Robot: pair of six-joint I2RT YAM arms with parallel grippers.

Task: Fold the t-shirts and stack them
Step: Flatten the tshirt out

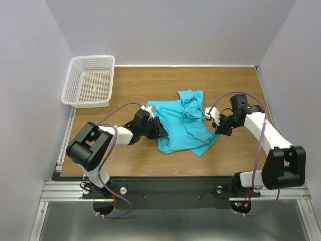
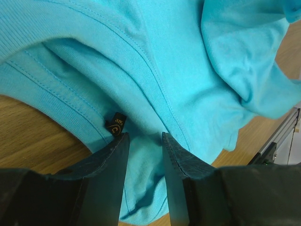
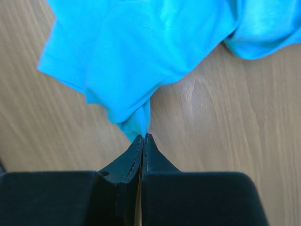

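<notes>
Top external view: the wooden table (image 1: pixel 140 160) fills the middle of the scene, with both arms reaching in from its near edge. A turquoise-blue t-shirt (image 1: pixel 180 125) lies crumpled on the wood at the table's centre, roughly between the two grippers, its cloth bunched and folded over itself at the far end. A white mesh basket (image 1: pixel 85 104) sits at the far left corner, well apart from the shirt.

The left arm (image 1: pixel 115 134) stretches low across the table to the shirt's left edge, and the right arm (image 1: pixel 261 125) bends in towards the shirt's right edge.

The left gripper (image 1: pixel 159 128) sits at the shirt's left side. In the left wrist view its jaws stand about halfway open, with shirt cloth lying in the gap just below the ribbed neck band (image 2: pixel 70 101); I cannot tell whether the fingers actually pinch it.

The right gripper (image 1: pixel 213 120) meets the shirt's right edge. In the right wrist view its jaws are pressed fully together, a narrow point of blue cloth caught between the fingertips above bare wood.

A small dark label (image 2: pixel 115 123) with pale lettering sits inside the neck, touching the tip of one left finger.
</notes>
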